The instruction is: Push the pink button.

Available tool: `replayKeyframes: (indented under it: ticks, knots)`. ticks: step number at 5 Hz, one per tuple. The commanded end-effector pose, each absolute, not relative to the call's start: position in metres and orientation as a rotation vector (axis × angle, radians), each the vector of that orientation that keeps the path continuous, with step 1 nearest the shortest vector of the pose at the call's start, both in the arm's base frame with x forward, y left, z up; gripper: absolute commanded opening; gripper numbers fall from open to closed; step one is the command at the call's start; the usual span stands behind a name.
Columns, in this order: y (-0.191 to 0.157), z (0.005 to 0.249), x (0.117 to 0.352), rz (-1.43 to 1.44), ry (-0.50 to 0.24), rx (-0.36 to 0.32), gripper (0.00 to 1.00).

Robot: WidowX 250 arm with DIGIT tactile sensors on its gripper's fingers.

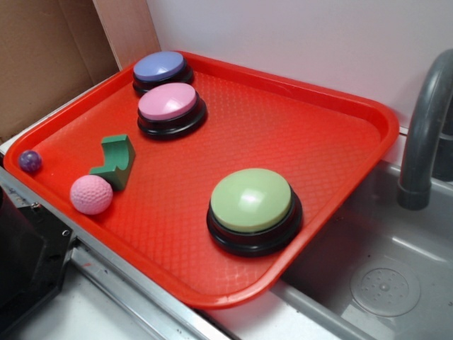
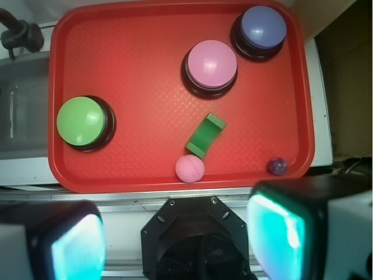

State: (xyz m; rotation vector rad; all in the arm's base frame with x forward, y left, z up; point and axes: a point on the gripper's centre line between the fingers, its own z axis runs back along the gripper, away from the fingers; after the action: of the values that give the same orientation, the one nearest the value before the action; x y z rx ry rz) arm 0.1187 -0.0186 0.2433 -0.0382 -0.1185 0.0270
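Note:
The pink button (image 1: 168, 103) (image 2: 211, 64) has a glossy pink dome on a black base. It stands on the red tray (image 1: 297, 134) (image 2: 140, 64) just in front of a lavender-blue button (image 1: 160, 67) (image 2: 263, 27). My gripper (image 2: 180, 239) shows only in the wrist view, high above the tray's near edge and well back from the pink button. Its two fingers (image 2: 280, 233) stand wide apart with nothing between them. In the exterior view the gripper is out of sight.
A green button (image 1: 252, 201) (image 2: 82, 121) stands on the tray's other side. A green arched block (image 1: 115, 161) (image 2: 206, 136), a pink dimpled ball (image 1: 91, 194) (image 2: 190, 168) and a small purple ball (image 1: 30, 161) (image 2: 277, 166) lie nearby. A sink with a grey faucet (image 1: 425, 134) adjoins the tray.

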Motion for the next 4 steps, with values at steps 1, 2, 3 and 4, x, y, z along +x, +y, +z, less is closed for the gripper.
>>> replayKeyframes:
  ticks: [1,2,3,4]
  knots:
    - [-0.019,0.243,0.119,0.027,-0.118,-0.038,1.0]
    - [0.031,0.197,0.154,0.14,0.052,-0.062,1.0]
    - [0.066,0.167,0.205,0.096,0.026,0.023,1.0]
    - [0.086,0.133,0.258,0.066,-0.043,0.072,1.0]
